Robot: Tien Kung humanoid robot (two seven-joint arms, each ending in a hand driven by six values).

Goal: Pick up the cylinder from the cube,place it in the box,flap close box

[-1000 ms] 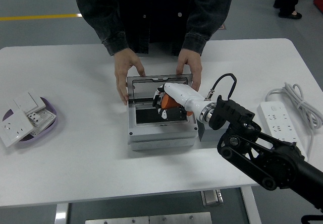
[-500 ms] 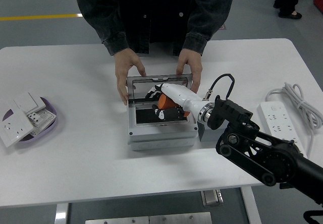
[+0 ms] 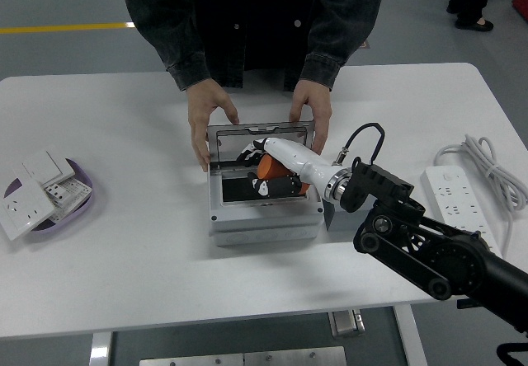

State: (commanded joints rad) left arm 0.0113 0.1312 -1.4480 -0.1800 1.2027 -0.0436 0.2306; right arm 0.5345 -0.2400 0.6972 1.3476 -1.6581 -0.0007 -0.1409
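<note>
A grey box stands open at the table's middle, its lid raised at the far side. My right hand, white with black fingertips, reaches into the box from the right and is open around an orange cylinder, which lies inside the box opening. A grey cube sits against the box's right side, mostly hidden by my wrist. A person at the far side holds the box with both hands, one at each rear corner. My left arm does not show.
A purple dish holding white wall switches and sockets lies at the left edge. A white power strip with a coiled cable lies at the right.
My right hand has opened around the orange cylinder and shifted slightly left and toward the near side within the box. The person's hands keep their places on the box.
</note>
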